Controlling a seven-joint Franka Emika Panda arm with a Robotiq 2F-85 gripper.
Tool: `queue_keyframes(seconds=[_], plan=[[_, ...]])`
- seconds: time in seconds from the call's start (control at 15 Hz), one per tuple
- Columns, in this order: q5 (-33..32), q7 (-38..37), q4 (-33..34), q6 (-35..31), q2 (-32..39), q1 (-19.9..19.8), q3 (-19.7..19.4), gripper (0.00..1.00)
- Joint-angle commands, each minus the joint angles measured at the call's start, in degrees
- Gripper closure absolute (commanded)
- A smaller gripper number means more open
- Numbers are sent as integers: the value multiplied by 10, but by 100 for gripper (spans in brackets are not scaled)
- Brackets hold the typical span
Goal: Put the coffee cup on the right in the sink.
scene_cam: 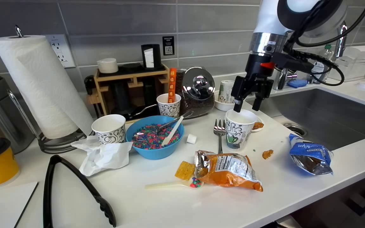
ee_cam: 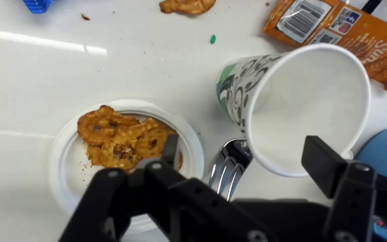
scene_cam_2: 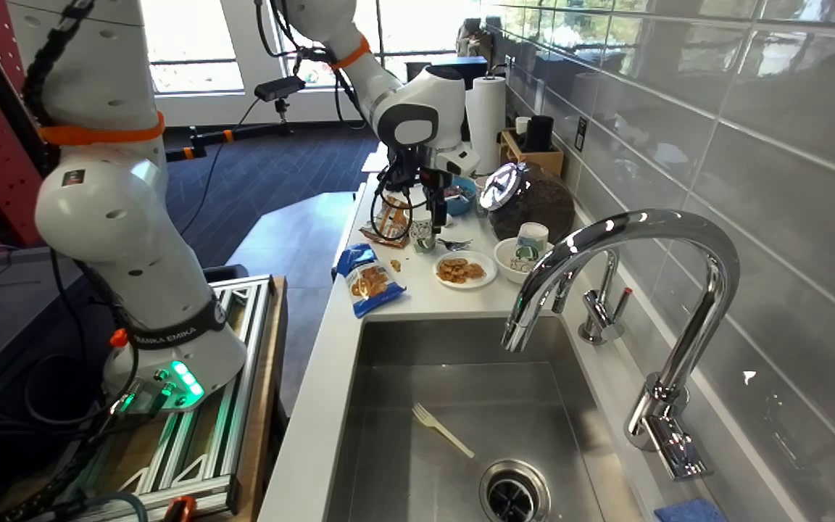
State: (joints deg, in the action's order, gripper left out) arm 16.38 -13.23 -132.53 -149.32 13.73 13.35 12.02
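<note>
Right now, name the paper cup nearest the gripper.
The cup between pretzel plate and orange bag, just by the open gripper; the other paper cups sit farther off.

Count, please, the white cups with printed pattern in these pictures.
4: the coffee cup nearest the gripper, a second cup beside crumpled paper, a third cup holding an orange stick, and a fourth cup in a white bowl. Others may be hidden.
</note>
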Motion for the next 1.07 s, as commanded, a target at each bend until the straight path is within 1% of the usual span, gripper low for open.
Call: queue_keyframes(seconds=[0.0,0.33,0.53,0.6,0.87,0.93,1.0], plan=[[-17,-18,17,4,16,10,1,39],[-40,-25,17,18,3,19,-2,78],[-50,-28,16,23,-3,20,-1,99],[-53,-30,14,24,-6,21,-1,100],[-52,-25,5,23,-25,20,4,99],[-45,-20,-1,19,-37,19,8,99],[-46,-32,-14,13,-59,22,8,99]])
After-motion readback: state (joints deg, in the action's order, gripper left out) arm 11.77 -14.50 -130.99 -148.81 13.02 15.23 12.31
